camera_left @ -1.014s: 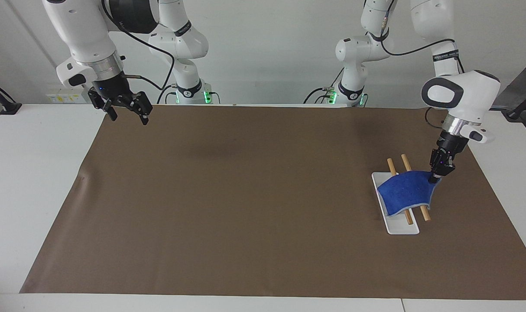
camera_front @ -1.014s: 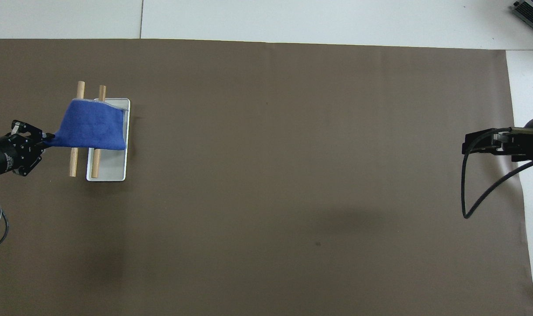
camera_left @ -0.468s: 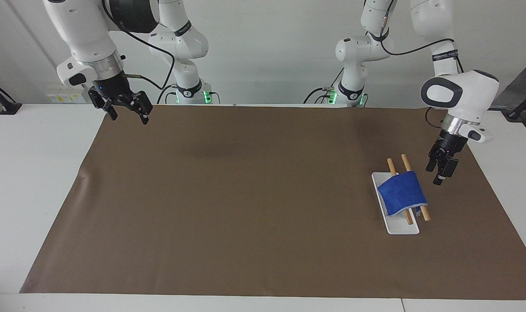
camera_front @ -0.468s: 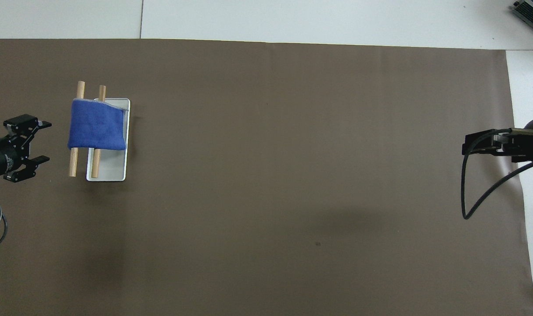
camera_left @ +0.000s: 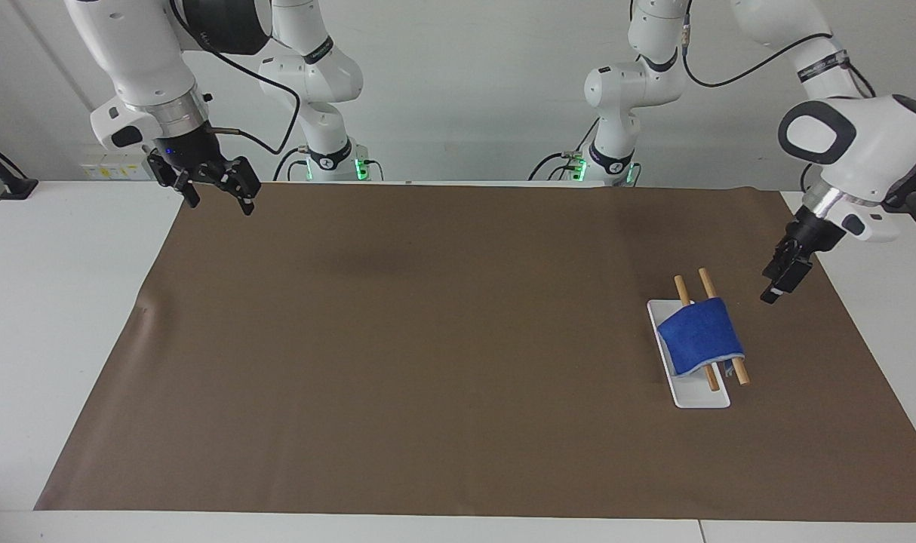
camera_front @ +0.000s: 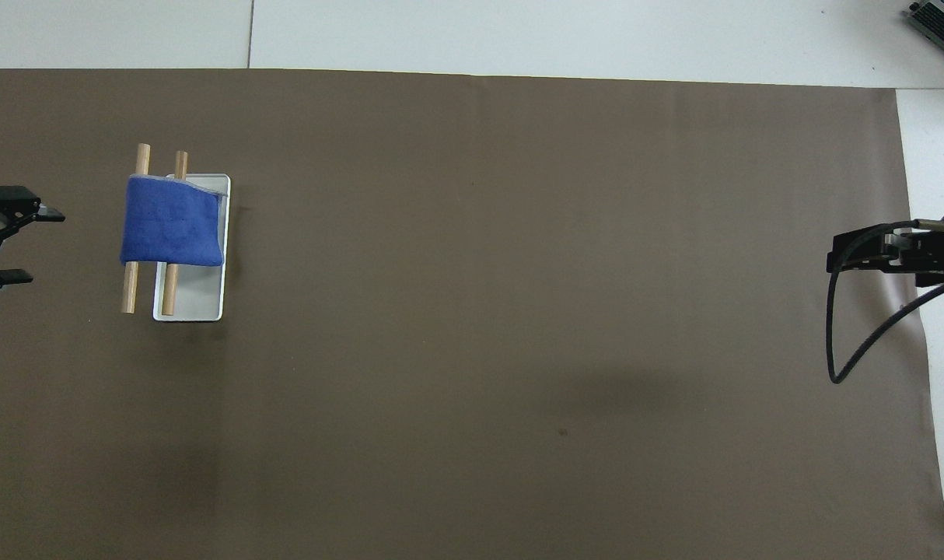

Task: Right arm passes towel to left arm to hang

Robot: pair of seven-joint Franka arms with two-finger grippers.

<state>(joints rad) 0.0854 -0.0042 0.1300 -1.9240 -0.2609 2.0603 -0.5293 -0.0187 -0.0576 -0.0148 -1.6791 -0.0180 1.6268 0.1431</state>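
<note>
The bright-blue towel (camera_left: 699, 337) hangs draped over two wooden rods (camera_left: 681, 287) of a small rack with a white base (camera_left: 701, 397). It also shows in the overhead view (camera_front: 173, 231), free of both grippers. My left gripper (camera_left: 773, 290) is open and empty in the air beside the rack, toward the left arm's end of the table; the overhead view shows its spread fingers (camera_front: 46, 217). My right gripper (camera_left: 218, 197) is open and empty, and waits raised over the mat's edge at the right arm's end; it also shows in the overhead view (camera_front: 833, 258).
A brown mat (camera_left: 428, 339) covers most of the white table (camera_left: 66, 302). A black cable (camera_front: 853, 350) loops down from the right arm's wrist. The arms' bases (camera_left: 330, 162) stand at the table's robot-side edge.
My left gripper let go of the towel's corner, opened, and drew away from the rack and upward. The towel settled over the rods. The right gripper rose slightly.
</note>
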